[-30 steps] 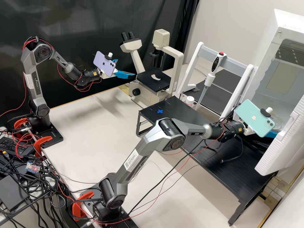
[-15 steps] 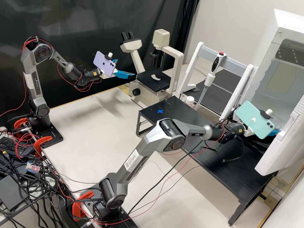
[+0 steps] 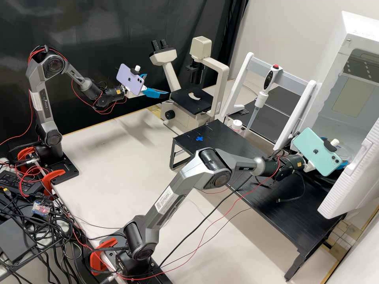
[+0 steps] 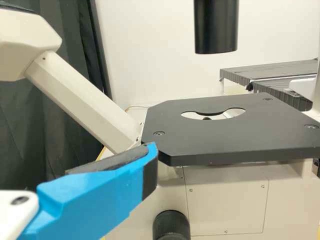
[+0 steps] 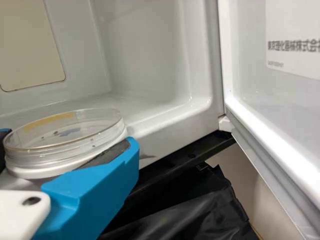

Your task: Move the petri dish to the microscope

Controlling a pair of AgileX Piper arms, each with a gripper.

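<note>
Near the microscope, my left gripper stands open beside the black stage in the high view. One blue finger of the left gripper shows in front of the microscope stage in the left wrist view; nothing lies over the stage's round opening. At the incubator's mouth, partly behind a mint phone, is my right gripper. In the right wrist view the clear, lidded petri dish sits between the pads of the right gripper, which is shut on its sides; the dish is slightly tilted.
The white incubator has its door open beside the right gripper. A black raised shelf runs beneath the right arm. A pipette hangs on a white-framed stand between microscope and incubator.
The right gripper and its phone have shifted slightly down in the high view, tilting a little. The left arm has kept still.
</note>
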